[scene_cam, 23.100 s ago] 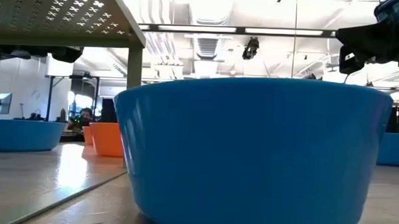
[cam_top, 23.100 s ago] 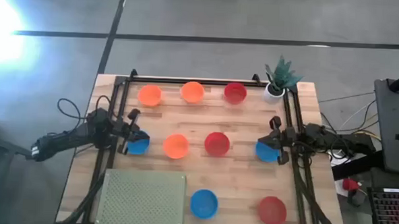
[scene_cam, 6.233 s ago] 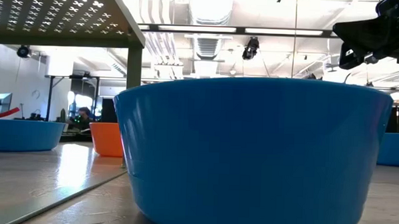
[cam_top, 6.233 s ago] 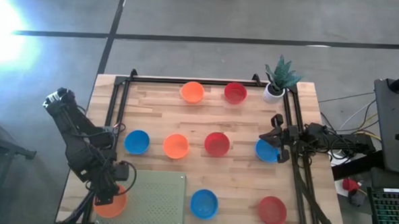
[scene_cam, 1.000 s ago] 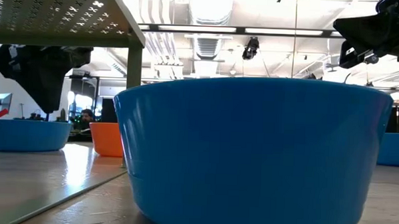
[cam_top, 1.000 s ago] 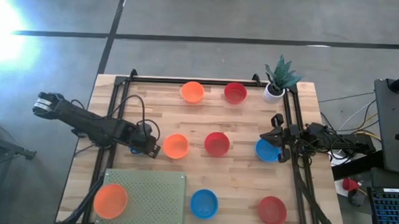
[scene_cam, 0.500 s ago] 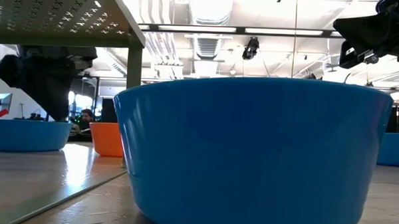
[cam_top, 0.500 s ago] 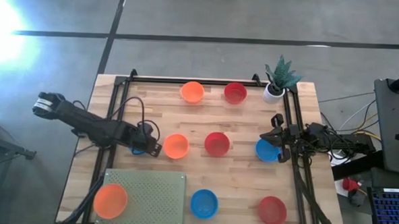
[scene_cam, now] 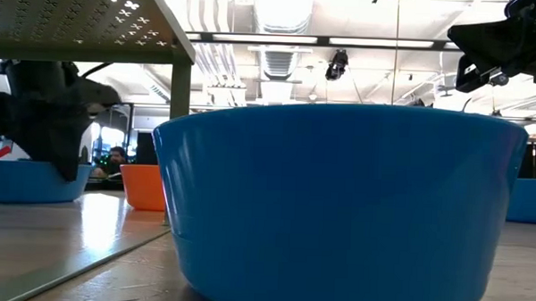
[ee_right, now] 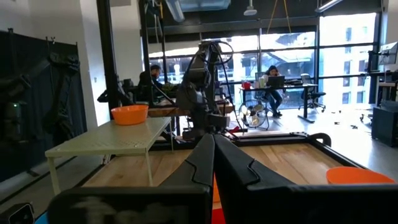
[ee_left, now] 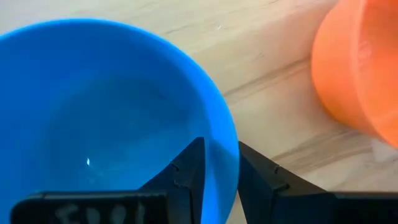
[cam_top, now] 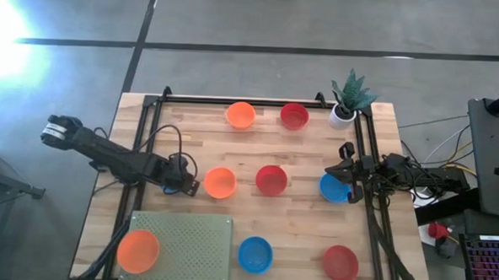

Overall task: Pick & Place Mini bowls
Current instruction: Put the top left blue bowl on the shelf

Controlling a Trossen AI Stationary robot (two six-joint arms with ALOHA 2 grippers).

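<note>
High view: left gripper [cam_top: 183, 184] reaches in from the left edge of the table and sits over a blue mini bowl [cam_top: 173, 185] in the middle row, just left of an orange mini bowl [cam_top: 221, 183]. Left wrist view: the two dark fingers [ee_left: 189, 171] straddle the rim of that blue mini bowl [ee_left: 93, 118], one inside the wall, one outside, still part open. The neighbouring orange mini bowl [ee_left: 357, 74] stands just beside it, not touching.

Right gripper [cam_top: 346, 172] rests at the right side of the table over a second blue bowl [cam_top: 333, 188]; right wrist view shows its fingers [ee_right: 211, 158] pressed together with nothing between them.

Other bowls, high view:
- orange bowl on the rack [cam_top: 137, 250], sitting at the left end of a perforated pale-green rack [cam_top: 196, 247] at the near left corner
- far orange bowl [cam_top: 240, 115] and far red bowl [cam_top: 293, 116], side by side in the far row
- centre red bowl [cam_top: 271, 180], between the orange mini bowl and the right arm's blue one
- near blue bowl [cam_top: 255, 255], just right of the rack
- near red bowl [cam_top: 340, 263], near right corner

Small white pot with a green plant [cam_top: 347, 100] stands at the far right corner
</note>
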